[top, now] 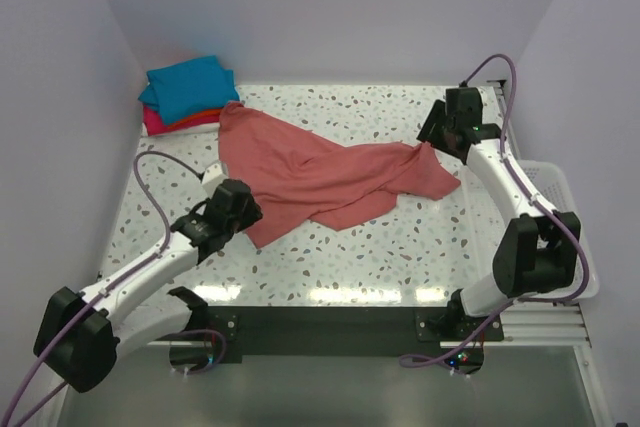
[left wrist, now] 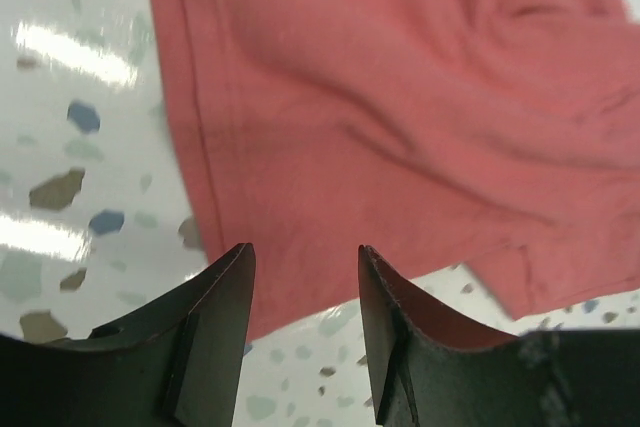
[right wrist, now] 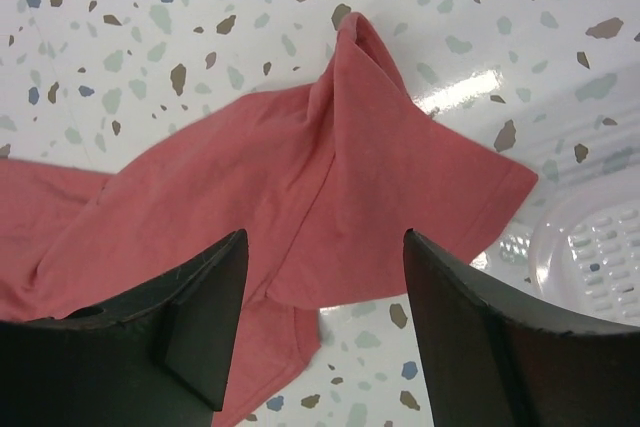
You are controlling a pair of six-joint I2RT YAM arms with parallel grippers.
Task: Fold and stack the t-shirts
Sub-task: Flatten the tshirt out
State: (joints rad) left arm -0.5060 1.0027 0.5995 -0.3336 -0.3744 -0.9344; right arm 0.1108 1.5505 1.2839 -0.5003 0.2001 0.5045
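A salmon-pink t-shirt (top: 320,172) lies crumpled and unfolded across the middle of the table. It also shows in the left wrist view (left wrist: 400,117) and the right wrist view (right wrist: 300,187). A folded stack, teal-blue (top: 190,87) on top of orange and magenta-pink (top: 157,124), sits at the far left corner. My left gripper (top: 243,209) is open and empty, hovering over the shirt's near-left hem (left wrist: 230,277). My right gripper (top: 432,134) is open and empty above the shirt's right sleeve (right wrist: 440,177).
A white mesh basket (top: 560,217) stands at the table's right edge, also in the right wrist view (right wrist: 590,257). Walls close in the far, left and right sides. The terrazzo table top (top: 400,247) shows bare at the front.
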